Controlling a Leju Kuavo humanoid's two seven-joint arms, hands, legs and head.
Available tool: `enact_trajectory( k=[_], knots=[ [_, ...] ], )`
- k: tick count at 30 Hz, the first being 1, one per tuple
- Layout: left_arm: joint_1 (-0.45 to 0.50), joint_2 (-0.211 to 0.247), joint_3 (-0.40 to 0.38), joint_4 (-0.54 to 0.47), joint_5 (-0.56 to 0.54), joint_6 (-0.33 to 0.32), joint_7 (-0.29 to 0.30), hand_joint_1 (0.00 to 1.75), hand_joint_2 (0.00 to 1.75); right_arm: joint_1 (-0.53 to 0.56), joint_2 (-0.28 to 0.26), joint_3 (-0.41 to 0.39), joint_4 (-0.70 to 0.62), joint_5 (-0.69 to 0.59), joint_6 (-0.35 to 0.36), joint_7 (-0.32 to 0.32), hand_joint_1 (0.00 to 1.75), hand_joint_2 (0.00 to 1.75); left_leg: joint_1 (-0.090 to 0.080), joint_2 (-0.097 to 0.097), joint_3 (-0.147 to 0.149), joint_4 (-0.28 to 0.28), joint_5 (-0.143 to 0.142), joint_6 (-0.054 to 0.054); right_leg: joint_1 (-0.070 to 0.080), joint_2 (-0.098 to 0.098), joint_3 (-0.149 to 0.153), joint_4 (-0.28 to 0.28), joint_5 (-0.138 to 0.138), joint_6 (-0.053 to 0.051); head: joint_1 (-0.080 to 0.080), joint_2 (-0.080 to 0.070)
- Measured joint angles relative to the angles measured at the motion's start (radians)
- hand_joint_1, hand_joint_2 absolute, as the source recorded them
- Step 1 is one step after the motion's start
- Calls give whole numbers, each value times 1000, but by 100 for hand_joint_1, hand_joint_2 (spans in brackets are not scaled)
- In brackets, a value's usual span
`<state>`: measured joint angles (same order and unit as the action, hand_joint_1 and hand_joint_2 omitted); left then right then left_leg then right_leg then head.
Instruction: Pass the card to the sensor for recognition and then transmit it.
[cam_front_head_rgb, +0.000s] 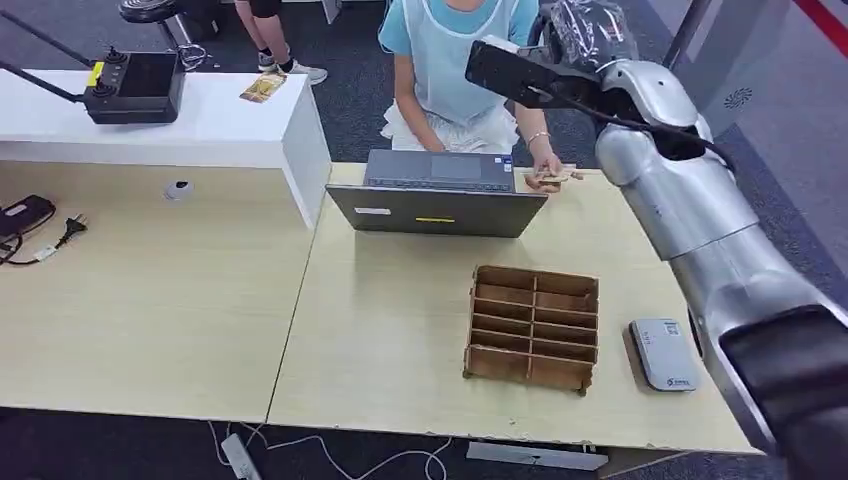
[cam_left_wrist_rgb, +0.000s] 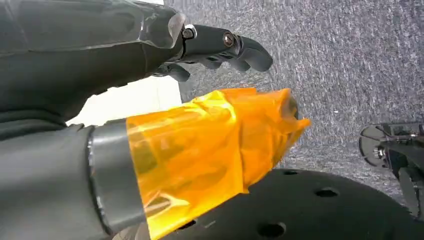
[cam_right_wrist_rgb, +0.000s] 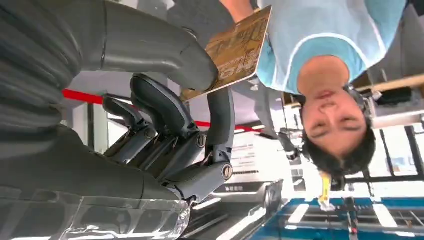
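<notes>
Evidently the right hand (cam_right_wrist_rgb: 190, 125), raised toward the person (cam_front_head_rgb: 450, 60) behind the laptop (cam_front_head_rgb: 437, 195), pinches the card (cam_right_wrist_rgb: 237, 47) between thumb and finger for handover, while the left hand (cam_left_wrist_rgb: 215, 47) hangs holding nothing.

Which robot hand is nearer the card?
Right. The right hand pinches the card between thumb and finger; the left hand hangs over grey carpet, away from it.

No legible text was found; the print on the card (cam_right_wrist_rgb: 239, 50) and the sensor (cam_front_head_rgb: 664, 353) was too blurred to read.
</notes>
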<state>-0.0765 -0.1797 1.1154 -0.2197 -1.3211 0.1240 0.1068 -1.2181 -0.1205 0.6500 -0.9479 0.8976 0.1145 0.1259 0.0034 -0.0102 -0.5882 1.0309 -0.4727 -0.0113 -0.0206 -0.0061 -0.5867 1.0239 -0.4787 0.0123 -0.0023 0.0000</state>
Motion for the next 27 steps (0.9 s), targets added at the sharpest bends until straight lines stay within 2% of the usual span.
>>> enact_trajectory(
  k=[12, 27],
  knots=[
    [0, 0, -23, 0, -17, -3, -2, 0, 0, -56, 54, -38, 240, -27, -31, -6, 175, 175, 0, 0, 0, 0, 0, 0, 0, 0, 0, 0, 0, 0, 0, 0],
    [0, -7, -31, 0, -24, -3, -3, 0, 0, -68, 54, -71, 348, -5, -56, -3, 175, 175, 0, 0, 0, 0, 0, 0, 0, 0, 0, 0, 0, 0, 0, 0]
  ],
)
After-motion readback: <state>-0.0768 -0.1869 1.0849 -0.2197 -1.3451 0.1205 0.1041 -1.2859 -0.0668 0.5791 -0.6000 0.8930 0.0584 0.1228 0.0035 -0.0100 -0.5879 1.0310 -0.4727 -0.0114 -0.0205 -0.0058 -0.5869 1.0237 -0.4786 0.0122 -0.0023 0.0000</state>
